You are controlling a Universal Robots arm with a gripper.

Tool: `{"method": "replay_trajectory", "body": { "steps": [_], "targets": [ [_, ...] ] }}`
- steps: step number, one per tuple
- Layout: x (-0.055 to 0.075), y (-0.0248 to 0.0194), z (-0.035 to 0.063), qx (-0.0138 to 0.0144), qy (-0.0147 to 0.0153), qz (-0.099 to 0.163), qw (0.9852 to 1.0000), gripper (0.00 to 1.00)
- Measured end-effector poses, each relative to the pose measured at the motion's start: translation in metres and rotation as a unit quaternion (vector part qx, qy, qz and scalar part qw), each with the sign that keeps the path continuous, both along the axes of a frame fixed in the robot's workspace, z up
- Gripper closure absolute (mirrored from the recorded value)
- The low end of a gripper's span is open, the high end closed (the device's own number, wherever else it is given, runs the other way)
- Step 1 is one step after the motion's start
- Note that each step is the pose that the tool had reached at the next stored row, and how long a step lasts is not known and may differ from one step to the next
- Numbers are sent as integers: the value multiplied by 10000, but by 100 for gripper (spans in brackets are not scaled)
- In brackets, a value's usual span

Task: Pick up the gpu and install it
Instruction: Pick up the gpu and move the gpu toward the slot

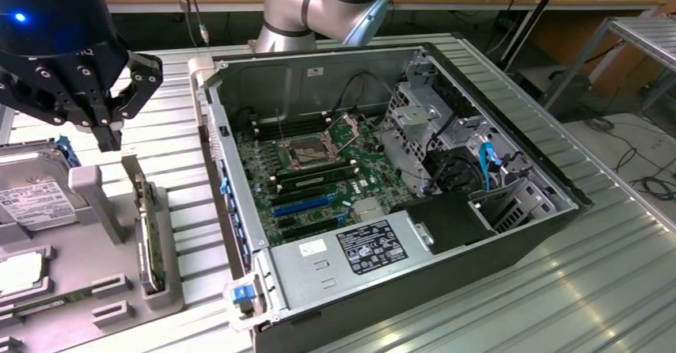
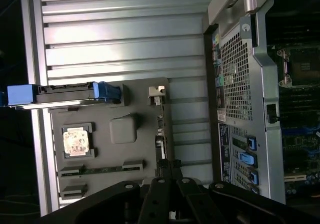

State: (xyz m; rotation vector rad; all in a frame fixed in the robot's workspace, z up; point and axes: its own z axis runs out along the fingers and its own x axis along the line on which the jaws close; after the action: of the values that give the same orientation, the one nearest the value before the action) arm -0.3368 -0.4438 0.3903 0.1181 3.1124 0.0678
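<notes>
Because the gpu (image 1: 150, 234) stands on edge in the grey holder tray (image 1: 106, 266), its top edge is likely exposed for pinching; the gripper (image 1: 109, 139), clenched and empty, hovers at its 11 o'clock in the exterior view.

Soft, even light leaves pale glare bands on the ribbed metal desk (image 1: 591, 290) around the gripper (image 1: 109, 138). A blue light (image 1: 18, 17) glows on its black body. In the wrist view the desk's ribs glare white, while the inside of the computer case (image 2: 235, 74) beside the gripper lies in shadow.
</notes>
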Motion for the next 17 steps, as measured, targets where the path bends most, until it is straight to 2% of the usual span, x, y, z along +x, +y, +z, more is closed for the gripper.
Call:
{"method": "replay_trajectory", "body": {
  "steps": [5, 8, 9, 10, 11, 17],
  "targets": [
    [0, -1, 0, 0, 0, 0, 10000, 89],
    [0, 0, 0, 0, 0, 0, 10000, 71],
    [0, 0, 0, 0, 0, 0, 10000, 71],
    [0, 0, 0, 0, 0, 0, 10000, 58],
    [0, 0, 0, 0, 1, 0, 10000, 52],
    [0, -1, -1, 0, 1, 0, 10000, 52]
  ]
}}
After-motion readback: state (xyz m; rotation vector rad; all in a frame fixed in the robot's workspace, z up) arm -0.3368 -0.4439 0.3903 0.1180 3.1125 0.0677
